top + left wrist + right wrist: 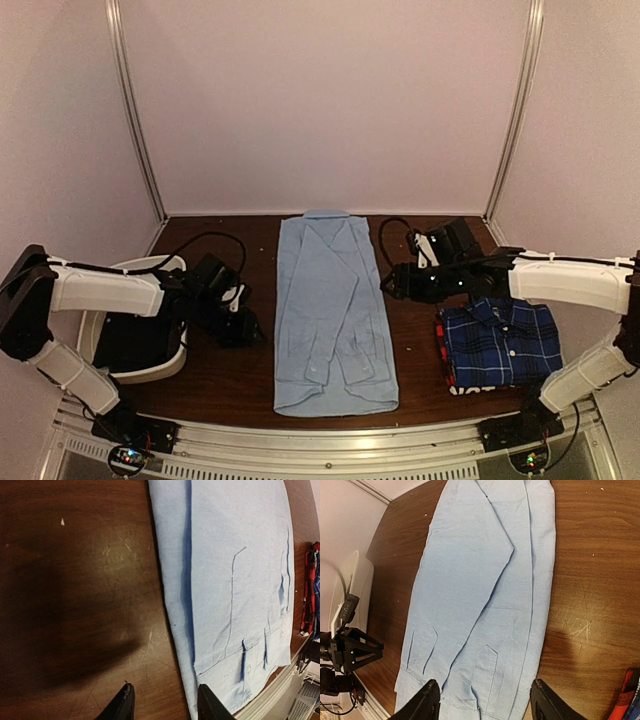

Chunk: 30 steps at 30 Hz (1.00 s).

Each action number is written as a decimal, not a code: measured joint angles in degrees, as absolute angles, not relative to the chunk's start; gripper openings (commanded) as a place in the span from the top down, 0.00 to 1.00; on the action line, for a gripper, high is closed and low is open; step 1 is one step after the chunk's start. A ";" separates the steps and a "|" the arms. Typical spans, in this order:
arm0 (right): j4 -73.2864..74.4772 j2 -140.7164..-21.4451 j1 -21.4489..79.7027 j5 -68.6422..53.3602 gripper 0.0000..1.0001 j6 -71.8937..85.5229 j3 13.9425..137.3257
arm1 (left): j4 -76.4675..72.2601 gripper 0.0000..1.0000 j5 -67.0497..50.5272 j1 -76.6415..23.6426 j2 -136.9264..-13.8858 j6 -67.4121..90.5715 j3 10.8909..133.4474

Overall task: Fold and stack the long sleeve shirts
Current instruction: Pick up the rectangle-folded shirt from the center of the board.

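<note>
A plain light blue shirt (333, 315) lies flat in a long strip at the table's middle, both sleeves folded in over its back, collar at the far end. It also shows in the left wrist view (235, 580) and the right wrist view (480, 590). A folded blue-and-navy plaid shirt (500, 343) lies at the right on a red/black shirt (441, 355). My left gripper (240, 325) is open and empty, left of the blue shirt's edge; its fingertips (124, 705) hang over bare wood. My right gripper (392, 283) is open and empty, just right of the blue shirt.
A white plastic bin with black lining (135, 340) sits at the left under my left arm. A black cable loops from my right arm at the back right. The table's metal front rail (330, 435) runs along the near edge. Walls close in the back and sides.
</note>
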<state>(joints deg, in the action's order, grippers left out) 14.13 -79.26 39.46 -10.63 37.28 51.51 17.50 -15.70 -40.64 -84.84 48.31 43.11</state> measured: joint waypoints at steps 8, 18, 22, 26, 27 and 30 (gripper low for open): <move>13.17 -77.06 41.21 -10.61 0.40 39.33 45.71 | 14.66 0.56 -16.62 -43.09 -82.11 50.35 39.51; 11.92 -76.29 42.87 -13.78 0.45 42.28 38.79 | 11.68 0.56 -18.92 -43.35 -81.08 52.10 35.94; 12.05 -74.72 44.93 -15.16 0.45 43.86 35.92 | 11.07 0.56 -20.84 -44.69 -81.10 52.75 34.57; 12.05 -73.71 46.85 -15.68 0.46 45.17 33.43 | 10.39 0.56 -22.09 -46.02 -81.52 53.10 34.57; 12.01 -73.71 47.33 -15.70 0.46 45.52 32.93 | 10.37 0.56 -22.26 -46.09 -81.54 53.28 34.57; 12.03 -73.71 48.62 -15.49 0.45 46.92 31.83 | 10.02 0.56 -22.39 -46.09 -81.54 54.11 34.37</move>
